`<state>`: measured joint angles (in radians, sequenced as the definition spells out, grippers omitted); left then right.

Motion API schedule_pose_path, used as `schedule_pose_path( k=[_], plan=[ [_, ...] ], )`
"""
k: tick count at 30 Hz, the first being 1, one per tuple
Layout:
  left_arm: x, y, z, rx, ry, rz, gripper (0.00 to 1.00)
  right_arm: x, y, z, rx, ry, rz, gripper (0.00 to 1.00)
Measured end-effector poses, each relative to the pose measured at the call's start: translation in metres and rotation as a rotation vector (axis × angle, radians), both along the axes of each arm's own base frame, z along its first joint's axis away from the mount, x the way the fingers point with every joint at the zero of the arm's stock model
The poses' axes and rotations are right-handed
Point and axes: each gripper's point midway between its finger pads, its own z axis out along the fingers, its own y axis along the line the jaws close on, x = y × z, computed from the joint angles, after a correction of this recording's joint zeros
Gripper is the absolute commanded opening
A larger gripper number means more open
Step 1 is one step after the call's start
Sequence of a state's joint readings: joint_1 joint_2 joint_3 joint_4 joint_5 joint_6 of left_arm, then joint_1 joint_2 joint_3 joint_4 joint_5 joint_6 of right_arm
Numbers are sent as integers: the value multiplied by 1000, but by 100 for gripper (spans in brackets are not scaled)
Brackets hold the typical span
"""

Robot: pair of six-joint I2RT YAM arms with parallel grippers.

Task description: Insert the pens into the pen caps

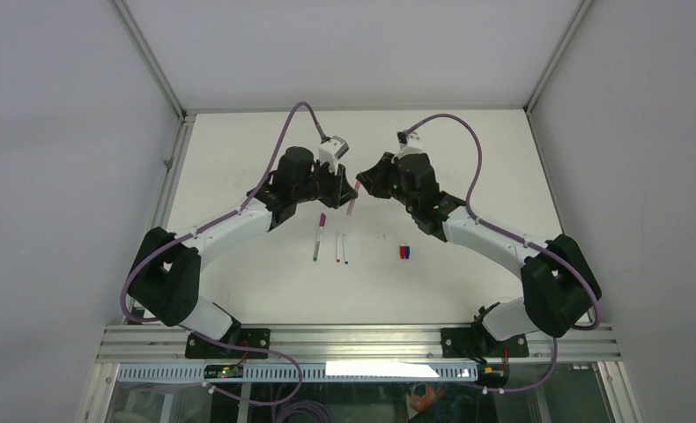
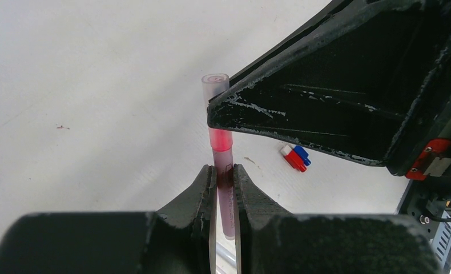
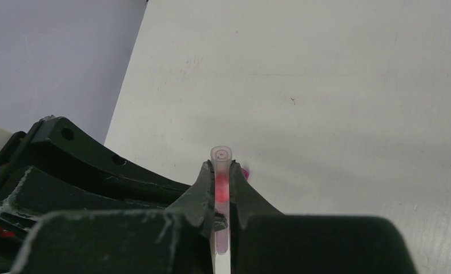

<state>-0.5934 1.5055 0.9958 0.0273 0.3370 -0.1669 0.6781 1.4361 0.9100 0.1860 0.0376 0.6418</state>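
My left gripper (image 2: 223, 172) is shut on the pink pen (image 2: 225, 200) and holds it above the table. A translucent pink cap (image 2: 215, 87) sits over the pen's far end. My right gripper (image 3: 221, 169) is shut on that cap (image 3: 221, 155), and its black finger (image 2: 303, 108) crosses the left wrist view. In the top view the two grippers meet, left (image 1: 341, 187) and right (image 1: 364, 185), with the pink pen (image 1: 353, 201) between them. A red cap (image 1: 402, 252) and a blue cap (image 1: 407, 252) lie side by side on the table; they also show in the left wrist view (image 2: 294, 158).
A grey pen with a magenta cap (image 1: 319, 236) and two thin white pens (image 1: 337, 249) (image 1: 344, 249) lie on the white table (image 1: 239, 273) in front of the grippers. Grey walls stand left, right and behind.
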Motion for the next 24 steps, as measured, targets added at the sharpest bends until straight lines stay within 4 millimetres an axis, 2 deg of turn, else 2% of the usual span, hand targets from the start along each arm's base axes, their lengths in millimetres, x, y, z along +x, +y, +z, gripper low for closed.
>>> schedule_pose_path(
  k=[24],
  plan=[
    [5,-2,-9,8,5,9,0,0,-1,-10,-50,20,5,0]
  ],
)
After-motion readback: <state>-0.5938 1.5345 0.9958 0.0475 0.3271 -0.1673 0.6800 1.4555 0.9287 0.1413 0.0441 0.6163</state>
